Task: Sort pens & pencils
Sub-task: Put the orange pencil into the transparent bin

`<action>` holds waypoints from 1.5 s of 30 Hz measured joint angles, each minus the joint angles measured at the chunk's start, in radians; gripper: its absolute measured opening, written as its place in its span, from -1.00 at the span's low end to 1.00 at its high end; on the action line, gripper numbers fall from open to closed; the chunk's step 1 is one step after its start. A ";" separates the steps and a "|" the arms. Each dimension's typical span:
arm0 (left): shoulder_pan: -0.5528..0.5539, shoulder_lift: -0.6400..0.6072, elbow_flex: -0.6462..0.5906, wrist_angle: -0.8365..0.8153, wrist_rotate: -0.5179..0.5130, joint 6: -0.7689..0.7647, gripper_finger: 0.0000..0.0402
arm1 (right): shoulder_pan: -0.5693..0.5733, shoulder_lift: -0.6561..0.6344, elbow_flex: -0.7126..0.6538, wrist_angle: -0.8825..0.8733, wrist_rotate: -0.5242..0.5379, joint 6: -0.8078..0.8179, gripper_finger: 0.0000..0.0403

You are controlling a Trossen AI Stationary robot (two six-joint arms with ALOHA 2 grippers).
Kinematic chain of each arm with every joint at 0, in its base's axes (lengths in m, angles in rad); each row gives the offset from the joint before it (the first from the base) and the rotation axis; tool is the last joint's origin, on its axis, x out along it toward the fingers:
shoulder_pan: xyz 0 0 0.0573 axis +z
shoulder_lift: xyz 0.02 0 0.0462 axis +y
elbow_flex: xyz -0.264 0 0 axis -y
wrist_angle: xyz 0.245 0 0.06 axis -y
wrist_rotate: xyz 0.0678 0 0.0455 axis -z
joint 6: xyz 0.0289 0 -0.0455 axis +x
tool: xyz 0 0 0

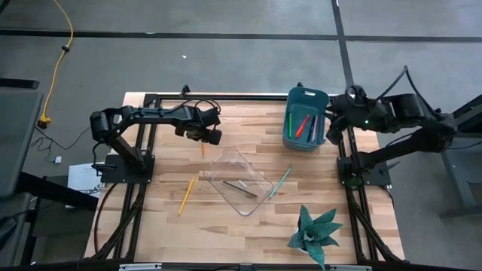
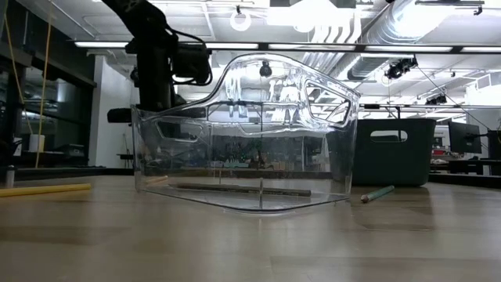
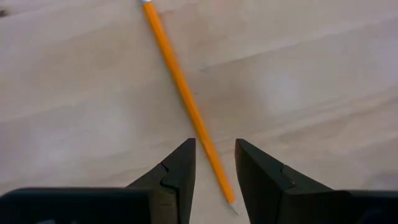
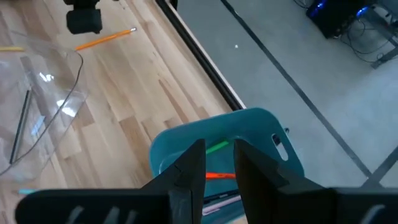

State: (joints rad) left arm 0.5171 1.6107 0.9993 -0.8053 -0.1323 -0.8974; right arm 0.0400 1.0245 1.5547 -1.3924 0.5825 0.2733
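A yellow-orange pencil (image 3: 180, 87) lies flat on the wooden table, and its sharpened end runs between the open fingers of my left gripper (image 3: 214, 180), which points down over it (image 1: 209, 140) without touching. A second yellow pencil (image 1: 186, 194) lies near the left edge. A pale teal pencil (image 1: 280, 182) lies right of the clear bin (image 1: 237, 181), which holds one dark stick (image 2: 243, 189). The teal bin (image 4: 249, 121) holds a red-orange pen (image 4: 217, 176) and a green pen (image 4: 216, 147). My right gripper (image 4: 214, 168) hangs open above that bin (image 1: 331, 124), with nothing between its fingers.
A green paper plant (image 1: 312, 233) stands at the near right corner. Black frame rails run along the table's left and right sides. Bare wood lies between the clear bin and the near edge.
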 joint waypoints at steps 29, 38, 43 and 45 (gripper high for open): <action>0.007 0.082 0.002 0.011 0.014 -0.114 -0.50 | -0.041 -0.018 0.000 -0.002 -0.064 -0.095 -0.63; 0.022 0.123 0.075 0.002 -0.006 -0.105 -0.50 | -0.041 -0.018 0.000 -0.002 -0.068 -0.099 -0.63; 0.035 0.142 0.135 -0.052 -0.017 -0.075 -0.50 | -0.041 -0.019 0.000 -0.002 -0.073 -0.118 -0.63; 0.046 0.141 0.156 -0.088 -0.026 -0.059 -0.50 | -0.041 -0.021 0.000 -0.002 -0.078 -0.124 -0.63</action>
State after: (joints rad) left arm 0.5628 1.7519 1.1550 -0.8935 -0.1579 -0.9564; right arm -0.0006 1.0036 1.5551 -1.3944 0.5041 0.1489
